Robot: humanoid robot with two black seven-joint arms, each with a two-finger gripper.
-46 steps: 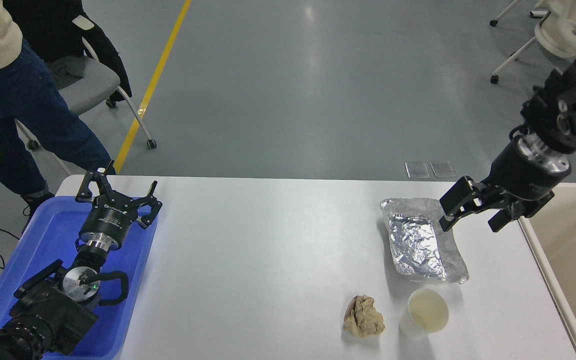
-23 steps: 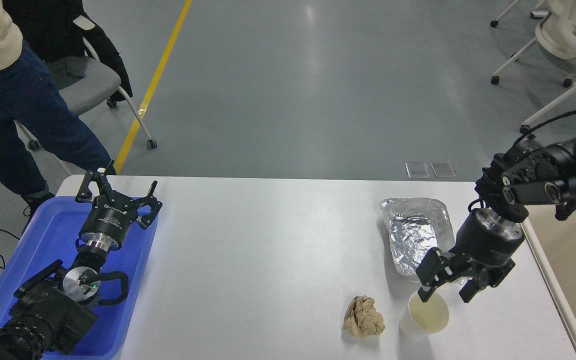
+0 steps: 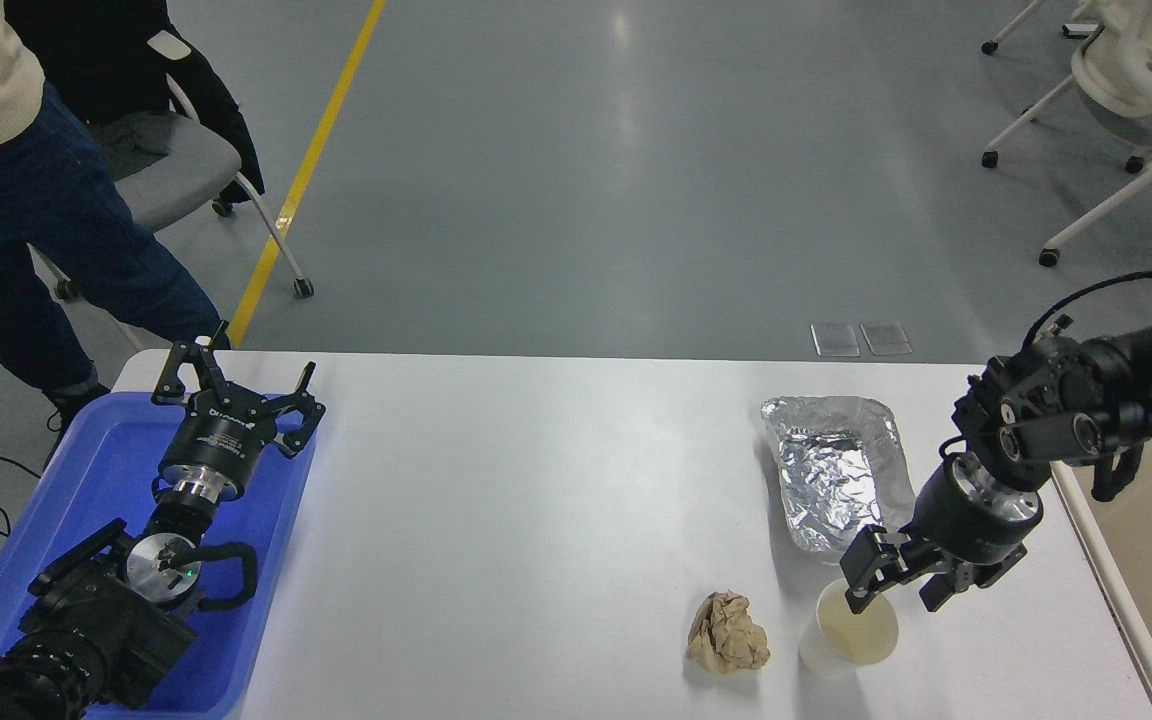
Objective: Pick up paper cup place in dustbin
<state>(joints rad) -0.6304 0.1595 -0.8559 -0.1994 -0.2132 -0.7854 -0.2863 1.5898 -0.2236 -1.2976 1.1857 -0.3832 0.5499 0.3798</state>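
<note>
Right gripper (image 3: 899, 590) low over the table, fingers apart, straddling the far rim of the paper cup (image 3: 848, 628): one fingertip (image 3: 858, 600) dipped at the rim's far-left edge, the other just off the rim on the right. No squeeze visible; cup wall round and undeformed. Cup upright on the white table (image 3: 536, 500), directly beneath and slightly nearer the camera than the gripper, cream inside showing. Crumpled brown paper ball (image 3: 728, 632) just left of the cup, not touching. Silver foil tray (image 3: 836, 480) behind the gripper, farther across the table. Dustbin (image 3: 1151, 590) off to the gripper's right, at the table's edge, only part in view. Left gripper (image 3: 236, 395) parked far to the left over the blue tray (image 3: 56, 500), fingers spread. Progress, by judgement: approach made, grasp not yet closed. Left to do: close on the rim, lift, carry right, release in the dustbin. Risk worth noting: thin rim could crush or tip.
</note>
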